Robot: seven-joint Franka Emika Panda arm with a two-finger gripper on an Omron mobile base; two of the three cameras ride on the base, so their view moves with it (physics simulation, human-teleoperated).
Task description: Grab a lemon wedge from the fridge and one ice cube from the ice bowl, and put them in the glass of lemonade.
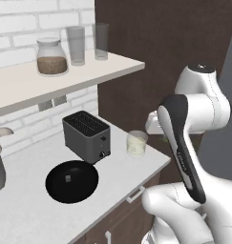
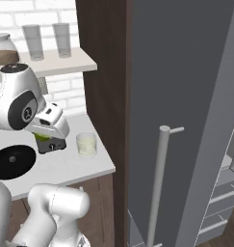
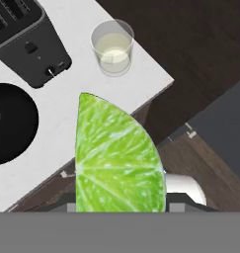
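The lemon wedge (image 3: pixel 116 158), yellow-green, fills the near part of the hand view and sits between the fingers. My gripper (image 2: pixel 44 137) is shut on it and hangs above the counter's front edge, in front of the toaster and the glass of lemonade (image 1: pixel 136 144) (image 3: pixel 112 48). The wedge shows as a green sliver (image 2: pixel 41 136) under the hand. The black ice bowl (image 1: pixel 84 188) (image 3: pixel 18 133) lies in front of the toaster, with one pale ice cube (image 1: pixel 68 178) in its middle. The grey fridge (image 2: pixel 186 96) stands to the right, its door swung out.
A dark toaster (image 1: pixel 86 136) stands behind the bowl. A shelf (image 1: pixel 65 76) above carries a jar and two tall grey glasses. Dark wood cabinet panel (image 2: pixel 104 72) separates counter and fridge. The fridge door's long bar handle (image 2: pixel 158 183) juts near the counter's right end.
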